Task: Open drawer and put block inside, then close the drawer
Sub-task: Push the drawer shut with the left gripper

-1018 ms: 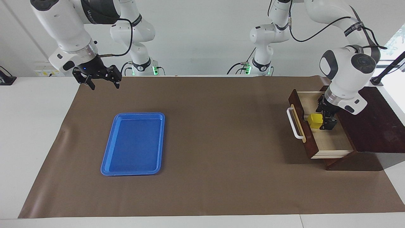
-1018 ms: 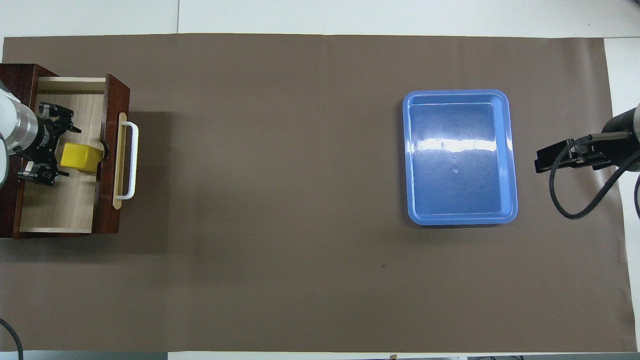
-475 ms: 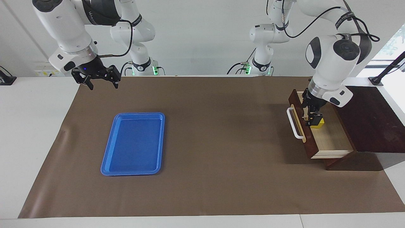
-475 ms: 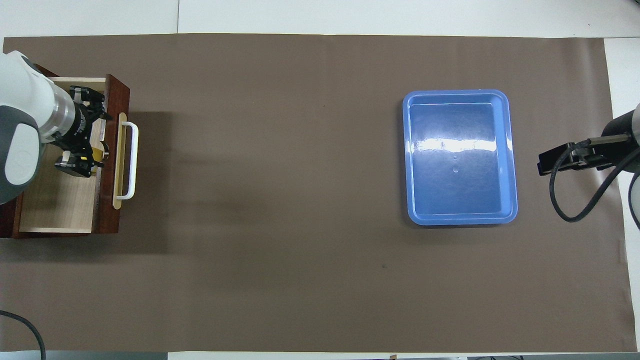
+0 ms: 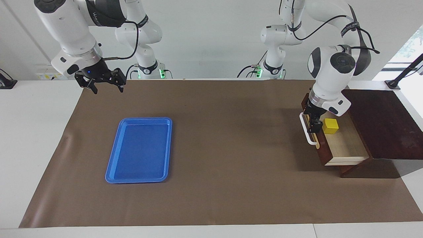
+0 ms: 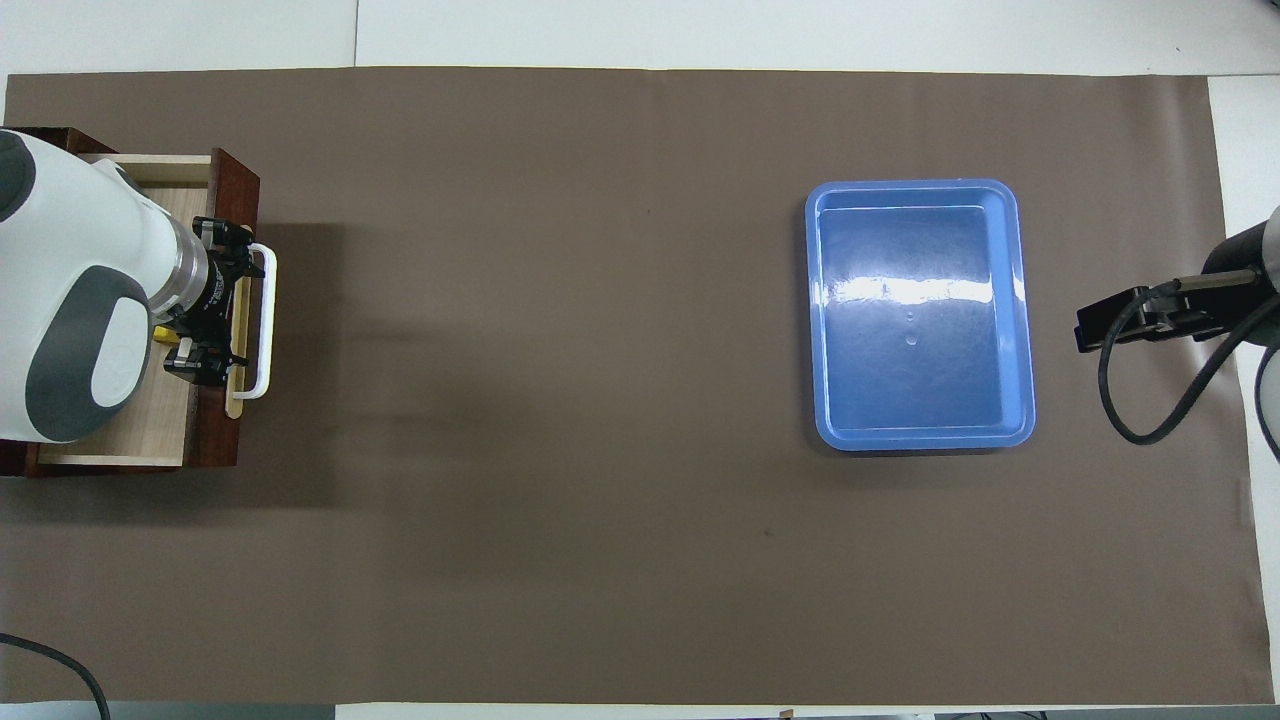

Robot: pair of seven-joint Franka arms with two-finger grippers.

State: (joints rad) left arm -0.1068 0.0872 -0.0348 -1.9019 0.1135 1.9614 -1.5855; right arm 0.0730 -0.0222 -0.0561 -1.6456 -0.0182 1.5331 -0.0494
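Since a second ago our left gripper (image 5: 314, 123) has shifted from inside the drawer (image 5: 345, 143) to over its front and handle (image 5: 305, 132), fingers spread and empty. We see the block resting in the open drawer just inside the front panel. Our right gripper (image 5: 105, 84) waits, fingers apart, above the mat's edge near the tray (image 5: 114, 165).
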